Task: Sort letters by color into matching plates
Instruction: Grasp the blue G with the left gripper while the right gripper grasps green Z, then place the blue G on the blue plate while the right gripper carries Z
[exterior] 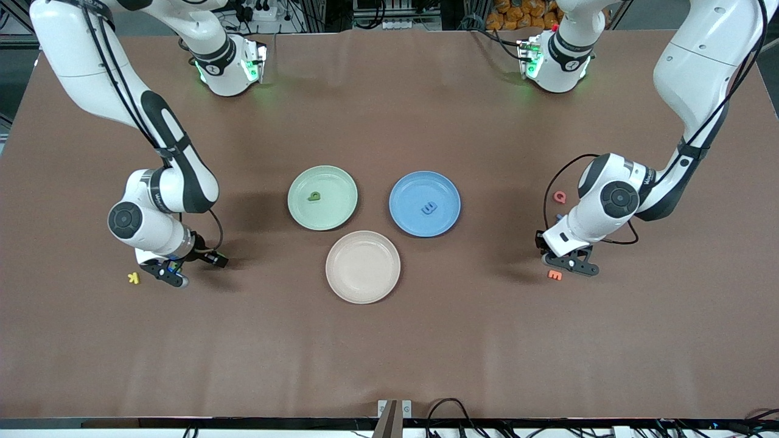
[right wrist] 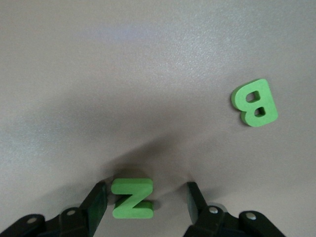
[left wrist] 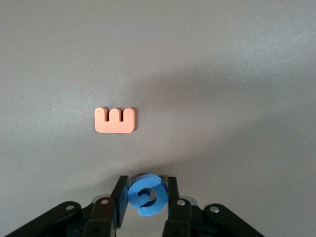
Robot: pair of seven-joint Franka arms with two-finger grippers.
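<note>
Partly cropped, left gripper (left wrist: 146,197) pinching blue letter (left wrist: 147,195) (shape unclear), right gripper (right wrist: 145,200) straddling green Z (right wrist: 132,198).

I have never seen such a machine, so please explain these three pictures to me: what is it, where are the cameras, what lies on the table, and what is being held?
These are two robot arms at a brown table, each ending in a two-finger gripper. The wide picture looks down from across the table; the other two come from cameras on the wrists.

In the middle lie three plates: the green plate with a green letter, the blue plate with a blue letter, and a bare beige plate.

The left gripper is shut on a blue curled letter, beside an orange E. A red Q lies nearby.

The right gripper is open around a green Z; a green B and a yellow K lie near.
</note>
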